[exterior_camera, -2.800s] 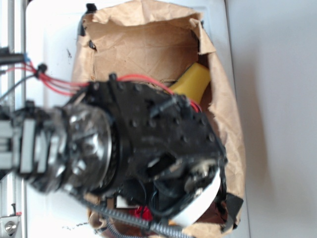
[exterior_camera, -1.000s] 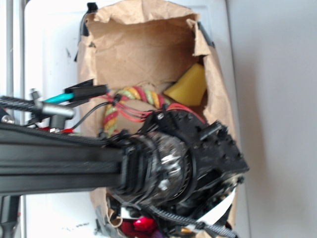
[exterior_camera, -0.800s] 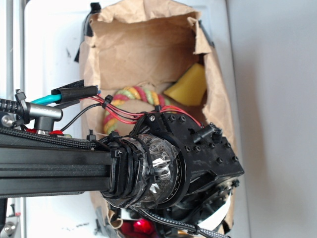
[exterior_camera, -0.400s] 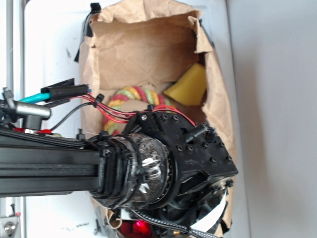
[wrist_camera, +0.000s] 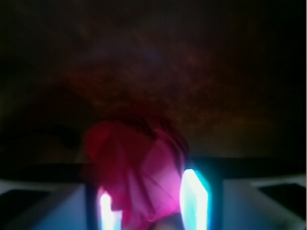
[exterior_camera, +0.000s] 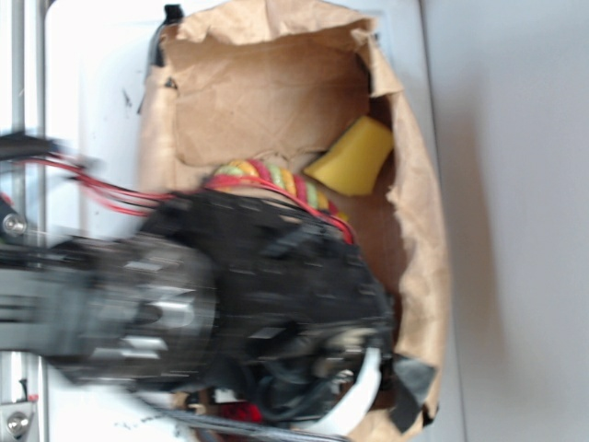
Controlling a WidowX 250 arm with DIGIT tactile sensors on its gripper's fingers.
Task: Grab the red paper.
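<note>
In the wrist view the red paper (wrist_camera: 139, 167), a creased bright red wad, fills the gap between my gripper's (wrist_camera: 148, 189) two glowing fingers (wrist_camera: 194, 201) and touches both. The gripper is shut on it, over a dark, blurred background. In the exterior view only a sliver of the red paper (exterior_camera: 241, 412) shows at the bottom edge, under the blurred black wrist of the arm (exterior_camera: 267, 295). The wrist hides the fingers there.
An open brown paper bag (exterior_camera: 258, 92) stands with raised walls around the things. In it are a red, yellow and green rope toy (exterior_camera: 276, 177) and a yellow wedge block (exterior_camera: 354, 158) beyond the arm. The bag's crumpled side wall (exterior_camera: 425, 267) rises on the right.
The arm has swung left and is now motion-blurred. The bag has shifted slightly and more of the rope toy is covered. The red sliver stays under the wrist.
</note>
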